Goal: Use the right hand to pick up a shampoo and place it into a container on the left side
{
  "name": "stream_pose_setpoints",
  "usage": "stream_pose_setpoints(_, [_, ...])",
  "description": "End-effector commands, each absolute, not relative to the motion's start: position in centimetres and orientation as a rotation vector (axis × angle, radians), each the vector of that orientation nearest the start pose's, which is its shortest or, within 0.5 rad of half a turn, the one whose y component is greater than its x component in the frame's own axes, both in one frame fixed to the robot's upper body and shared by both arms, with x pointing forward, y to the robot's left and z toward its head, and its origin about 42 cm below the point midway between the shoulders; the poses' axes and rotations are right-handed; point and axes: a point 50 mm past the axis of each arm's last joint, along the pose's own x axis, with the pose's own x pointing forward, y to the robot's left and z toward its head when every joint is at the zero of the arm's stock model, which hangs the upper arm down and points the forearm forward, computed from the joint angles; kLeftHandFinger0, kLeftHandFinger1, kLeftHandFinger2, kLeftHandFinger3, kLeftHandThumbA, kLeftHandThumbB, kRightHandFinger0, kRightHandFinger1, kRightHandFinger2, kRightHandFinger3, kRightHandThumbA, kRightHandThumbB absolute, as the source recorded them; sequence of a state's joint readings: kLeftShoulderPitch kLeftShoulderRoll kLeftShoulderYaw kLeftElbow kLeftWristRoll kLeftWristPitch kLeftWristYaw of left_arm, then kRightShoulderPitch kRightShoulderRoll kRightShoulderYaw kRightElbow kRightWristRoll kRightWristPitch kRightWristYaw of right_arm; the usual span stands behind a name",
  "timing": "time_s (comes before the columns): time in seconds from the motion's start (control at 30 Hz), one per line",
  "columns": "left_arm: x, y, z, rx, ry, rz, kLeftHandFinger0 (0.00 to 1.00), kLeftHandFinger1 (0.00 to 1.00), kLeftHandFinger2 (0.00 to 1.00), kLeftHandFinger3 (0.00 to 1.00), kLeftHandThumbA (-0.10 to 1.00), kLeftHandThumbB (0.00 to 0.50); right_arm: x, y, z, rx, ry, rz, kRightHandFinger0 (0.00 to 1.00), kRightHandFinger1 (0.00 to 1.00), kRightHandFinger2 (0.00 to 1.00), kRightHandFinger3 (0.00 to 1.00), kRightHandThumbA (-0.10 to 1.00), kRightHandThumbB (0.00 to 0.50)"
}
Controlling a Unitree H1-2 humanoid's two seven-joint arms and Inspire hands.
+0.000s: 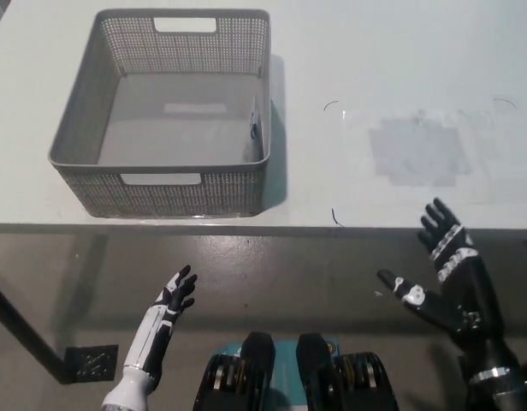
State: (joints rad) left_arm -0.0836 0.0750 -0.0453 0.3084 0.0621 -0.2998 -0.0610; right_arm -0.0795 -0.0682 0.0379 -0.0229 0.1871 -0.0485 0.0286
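A grey mesh basket [84, 145] stands on the left part of the white table [332, 51]. Inside it, a thin white item with a dark mark [255, 127] leans against the right wall; I cannot tell for sure that it is the shampoo. My black right hand [443, 274] hovers open, fingers spread and holding nothing, near the table's front edge at the lower right. My white left hand [171, 298] rests open at the lower left, below the table edge.
A faint grey square patch [416, 151] with thin corner marks lies on the table's right half. The table's front edge [332, 228] runs across the middle. Below it is grey floor with a dark table leg [24, 336] at the left.
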Motion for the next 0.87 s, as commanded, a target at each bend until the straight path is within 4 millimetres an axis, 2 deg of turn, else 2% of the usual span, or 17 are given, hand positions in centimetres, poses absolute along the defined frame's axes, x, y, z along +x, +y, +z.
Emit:
stream_pose_setpoints(0.0, [30.8,21.8,6.8,0.128,-0.130,-0.135,1.00,1.00,1.00,1.00,1.00,0.048,31.0,-20.6,10.6,0.173,-0.072,0.153,1.00,1.00,1.00,1.00,0.94,0.044])
stream_pose_setpoints(0.03, [30.7,21.8,6.7,0.133,-0.128,-0.135,1.00,1.00,1.00,1.00,1.00,0.047,31.1,-20.6,9.6,0.188,-0.049,0.157,1.00,1.00,1.00,1.00,0.93,0.039])
stream_pose_setpoints(0.2, [30.8,21.9,6.6,0.111,-0.126,-0.121,1.00,1.00,1.00,1.00,1.00,0.028,32.0,-21.0,8.3,0.166,-0.013,0.140,1.00,1.00,1.00,1.00,0.88,0.070])
stream_pose_setpoints(0.27, [30.7,21.9,6.6,0.107,-0.123,-0.114,1.00,1.00,1.00,1.00,1.00,0.048,32.1,-21.1,7.7,0.173,0.013,0.145,1.00,1.00,1.00,1.00,0.86,0.076])
stream_pose_setpoints(0.33, [30.8,22.0,6.6,0.103,-0.124,-0.117,1.00,1.00,1.00,1.00,1.00,0.060,32.1,-21.2,7.7,0.175,0.018,0.148,1.00,1.00,1.00,1.00,0.85,0.064])
stream_pose_setpoints(0.53, [31.0,22.0,6.7,0.118,-0.132,-0.122,1.00,1.00,1.00,1.00,1.00,0.035,32.1,-21.2,7.7,0.219,0.040,0.135,1.00,1.00,1.00,1.00,0.82,0.102])
stream_pose_setpoints(0.63, [31.1,22.0,6.7,0.117,-0.138,-0.127,1.00,1.00,1.00,1.00,1.00,0.031,31.9,-21.2,7.9,0.227,0.041,0.135,1.00,1.00,1.00,1.00,0.82,0.078])
stream_pose_setpoints(0.7, [31.5,22.1,7.0,0.120,-0.140,-0.121,1.00,1.00,1.00,1.00,1.00,0.055,32.0,-20.9,8.2,0.222,0.033,0.143,1.00,1.00,1.00,1.00,0.84,0.076])
stream_pose_setpoints(0.73, [31.5,22.2,7.2,0.119,-0.136,-0.122,1.00,1.00,1.00,1.00,1.00,0.066,32.1,-20.9,8.3,0.220,0.032,0.147,1.00,1.00,1.00,1.00,0.85,0.055])
stream_pose_setpoints(0.83, [31.6,22.1,7.3,0.121,-0.140,-0.121,1.00,1.00,1.00,1.00,1.00,0.070,32.2,-20.9,8.4,0.221,0.030,0.145,1.00,1.00,1.00,1.00,0.87,0.051])
